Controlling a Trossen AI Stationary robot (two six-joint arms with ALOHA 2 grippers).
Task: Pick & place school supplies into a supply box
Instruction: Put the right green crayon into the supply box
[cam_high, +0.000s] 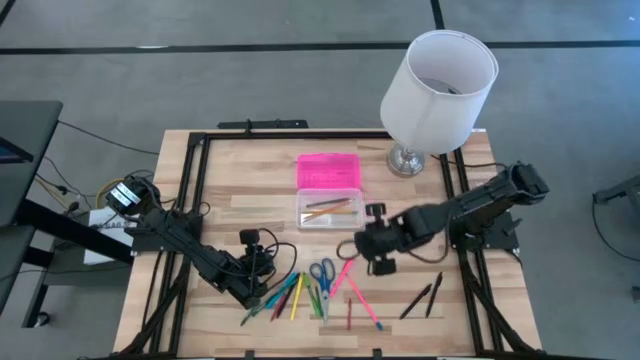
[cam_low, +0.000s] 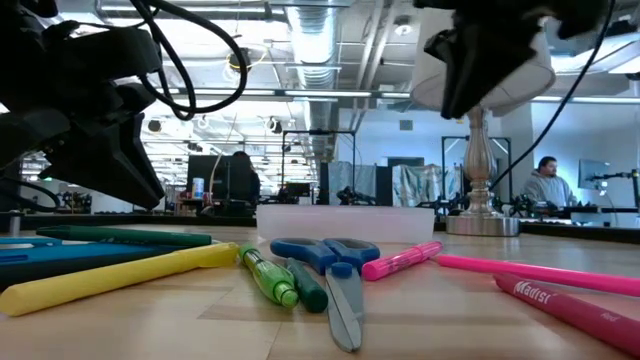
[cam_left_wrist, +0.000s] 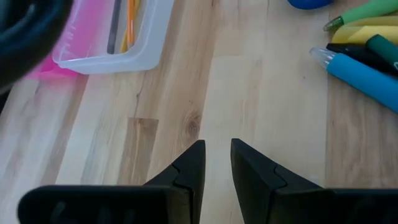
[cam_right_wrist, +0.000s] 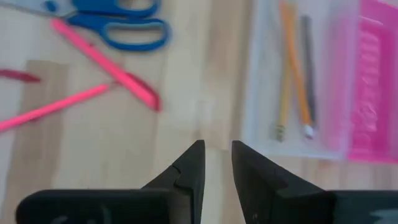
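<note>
The right hand (cam_right_wrist: 217, 163) was observed above the wooden desk (cam_high: 400, 325), its fingers parted by a narrow gap and holding nothing. The clear plastic supply box (cam_right_wrist: 298, 81) with its pink lid was located just ahead of it; blue-handled scissors (cam_right_wrist: 112, 22) and pink pens (cam_right_wrist: 106, 62) lay nearby. The left hand (cam_left_wrist: 216, 163) was likewise narrowly parted and empty, beside the coloured pens (cam_left_wrist: 367, 68).

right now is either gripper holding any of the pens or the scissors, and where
Nothing is held. The left gripper and the right gripper each show a bare gap between the fingers, over the light wooden table.
</note>
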